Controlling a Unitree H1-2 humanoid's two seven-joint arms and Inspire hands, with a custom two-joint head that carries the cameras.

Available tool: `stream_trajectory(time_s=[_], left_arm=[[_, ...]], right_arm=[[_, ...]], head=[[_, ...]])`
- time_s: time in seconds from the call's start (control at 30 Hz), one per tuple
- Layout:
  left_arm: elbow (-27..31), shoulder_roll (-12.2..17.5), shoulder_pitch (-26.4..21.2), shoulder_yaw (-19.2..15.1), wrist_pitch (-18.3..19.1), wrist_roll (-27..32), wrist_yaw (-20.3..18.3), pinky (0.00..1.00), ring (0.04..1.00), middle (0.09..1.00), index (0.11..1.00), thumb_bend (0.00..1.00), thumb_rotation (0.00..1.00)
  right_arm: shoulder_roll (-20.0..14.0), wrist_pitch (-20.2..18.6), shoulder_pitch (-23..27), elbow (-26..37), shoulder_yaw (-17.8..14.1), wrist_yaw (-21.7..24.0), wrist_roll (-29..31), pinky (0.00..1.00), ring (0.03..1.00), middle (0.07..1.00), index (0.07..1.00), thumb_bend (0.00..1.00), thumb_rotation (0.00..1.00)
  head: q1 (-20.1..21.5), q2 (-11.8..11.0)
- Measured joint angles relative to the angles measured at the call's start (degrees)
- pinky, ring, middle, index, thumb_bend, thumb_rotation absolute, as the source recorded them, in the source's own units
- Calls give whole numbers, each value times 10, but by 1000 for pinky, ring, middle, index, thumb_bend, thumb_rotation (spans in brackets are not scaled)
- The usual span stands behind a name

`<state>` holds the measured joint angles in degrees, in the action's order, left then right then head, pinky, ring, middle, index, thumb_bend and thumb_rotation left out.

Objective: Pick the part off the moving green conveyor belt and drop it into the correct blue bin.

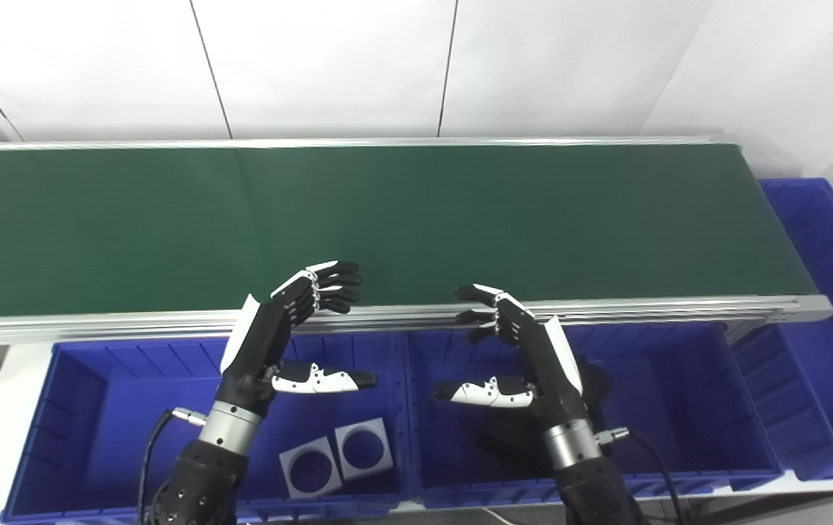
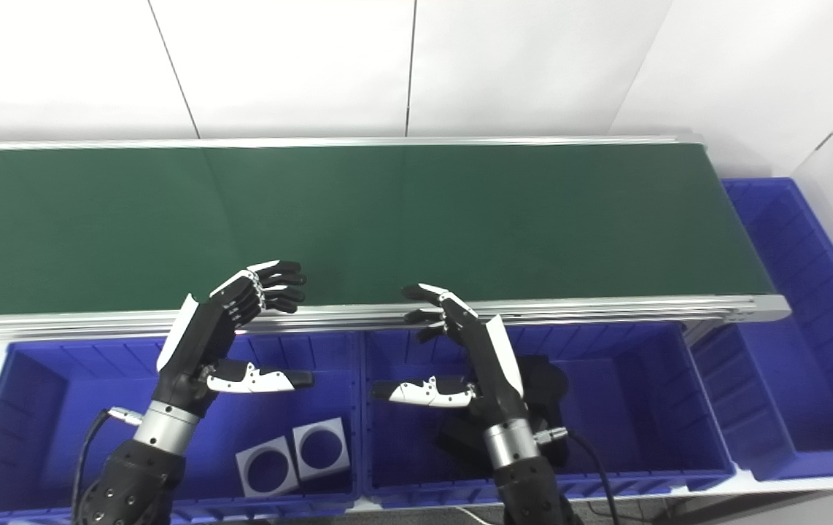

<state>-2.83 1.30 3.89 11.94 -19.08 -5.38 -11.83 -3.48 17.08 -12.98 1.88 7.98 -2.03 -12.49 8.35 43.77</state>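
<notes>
Two grey square parts with round holes (image 1: 336,456) lie side by side in the left blue bin (image 1: 81,408), just right of the left wrist. Dark parts (image 1: 504,437) sit in the middle blue bin (image 1: 679,408), mostly hidden behind the right hand (image 1: 526,350). Left hand (image 1: 278,335) and right hand hover released, fingers spread and grasping nothing, fingertips over the near rail of the green conveyor belt (image 1: 416,219).

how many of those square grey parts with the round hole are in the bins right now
2 in view. Both lie side by side, touching, on the floor of the left blue bin: one square part nearer, the other just right of it. The arms may hide more.
</notes>
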Motion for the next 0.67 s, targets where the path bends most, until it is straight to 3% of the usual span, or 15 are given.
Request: stream_trajectory(time_s=[0.5, 0.67], left_arm=[[7, -5, 10, 3, 3, -17, 10, 615, 660, 732, 751, 815, 0], [11, -5, 12, 4, 6, -17, 10, 606, 660, 733, 751, 819, 0]], right_arm=[[-20, 0, 0, -2, -9, 5, 26, 583, 703, 794, 760, 944, 268], [-21, 1, 0, -7, -9, 9, 31, 597, 708, 793, 753, 955, 264]], head=[[-25, -2], [-27, -12]])
